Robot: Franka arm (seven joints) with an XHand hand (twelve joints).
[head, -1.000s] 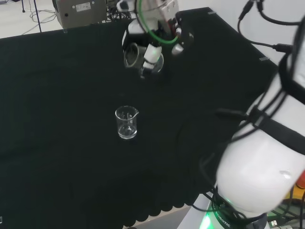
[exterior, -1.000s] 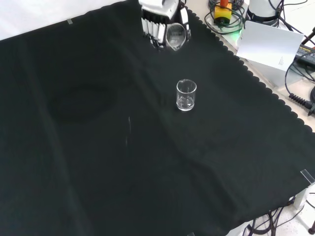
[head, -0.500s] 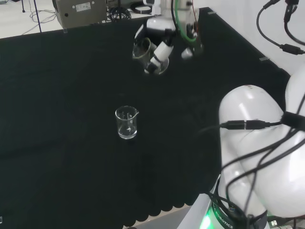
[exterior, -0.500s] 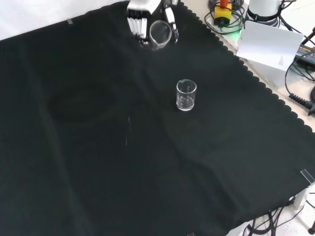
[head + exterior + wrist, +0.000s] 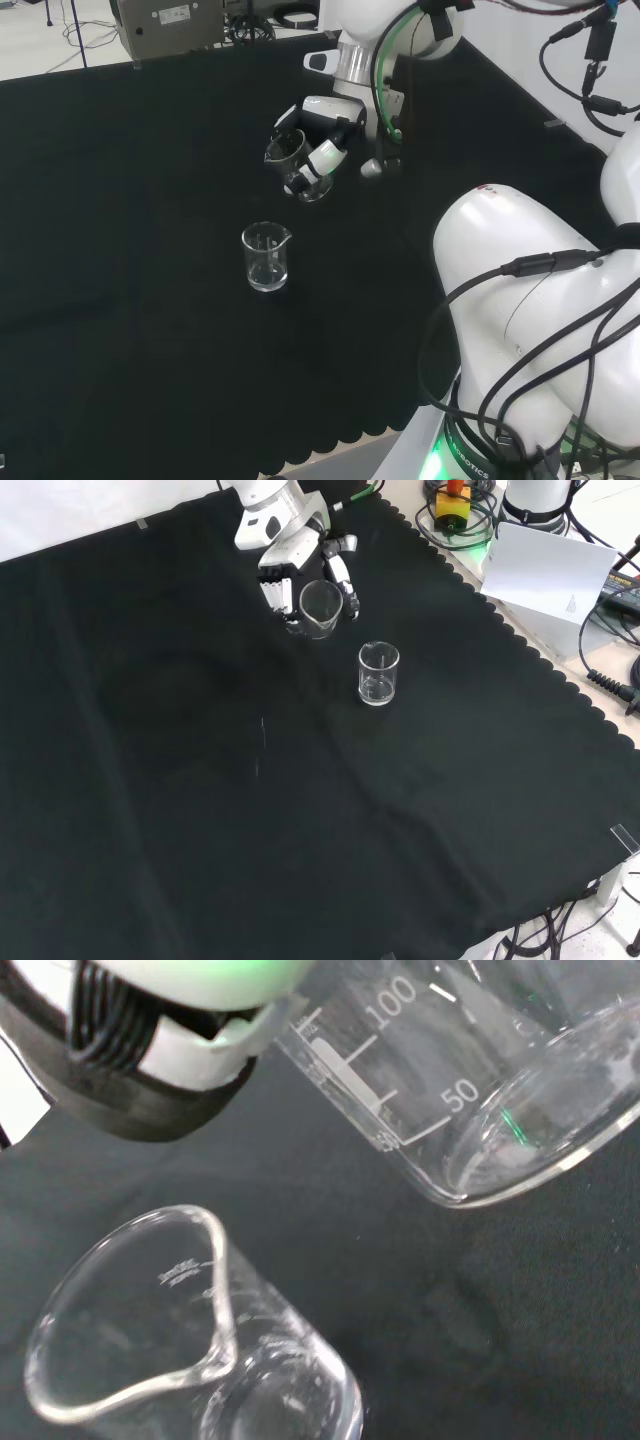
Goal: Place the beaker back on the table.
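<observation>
Since a second ago the hand has swung from the far part of the cloth toward the standing beaker and come lower, carrying its own beaker with it. Its fingers and thumb are curled round that held beaker, which sits in the grasp with its mouth tipped away from the palm, so its long axis leans rather than stands upright. In the front view the hand comes in from the top and the held beaker sits between the fingers and thumb, well above the table; its base is clear of the cloth, and the wrist view shows its bottom edge with dark cloth under it.

Just beyond the held beaker stands a second beaker, upright on the table, near but apart. In the wrist view its spouted rim lies close below the held glass.

My judgement: the placing is well along, but the glass needs to be brought upright before its base meets the cloth, and set down clear of the second beaker, which lies directly ahead of the hand.
</observation>
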